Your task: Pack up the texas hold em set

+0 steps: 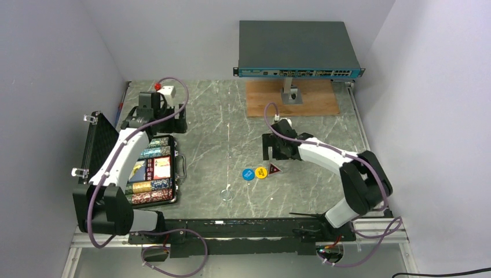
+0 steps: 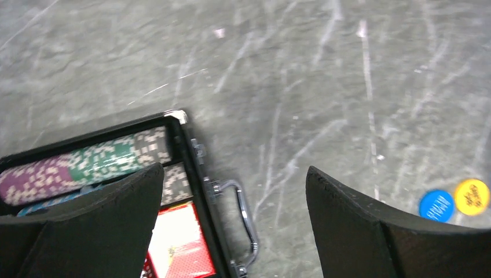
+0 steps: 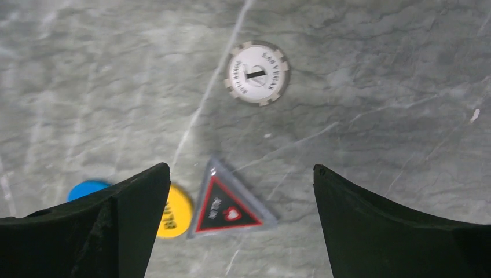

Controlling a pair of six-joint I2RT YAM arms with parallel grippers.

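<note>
The black briefcase [image 1: 151, 171] lies open at the left, its foam-lined lid [image 1: 95, 142] standing up. It holds rows of multicoloured chips [image 2: 87, 162] and the red-yellow card box [image 2: 176, 243]; its silver handle [image 2: 242, 214] faces right. My left gripper [image 1: 176, 119] is open and empty, above the case's far right corner [image 2: 234, 174]. The blue disc [image 1: 248, 174], yellow disc [image 1: 261, 172] and red triangular token [image 1: 273, 168] lie mid-table. My right gripper [image 1: 275, 149] is open and empty, hovering over the token [image 3: 228, 204]. A silvery chip [image 3: 256, 72] lies beyond it.
The big grey network switch [image 1: 298, 49] stands on a post over a wooden board [image 1: 292, 98] at the back. White walls close in both sides. The silvery chip [image 1: 227, 194] lies behind the triangular token.
</note>
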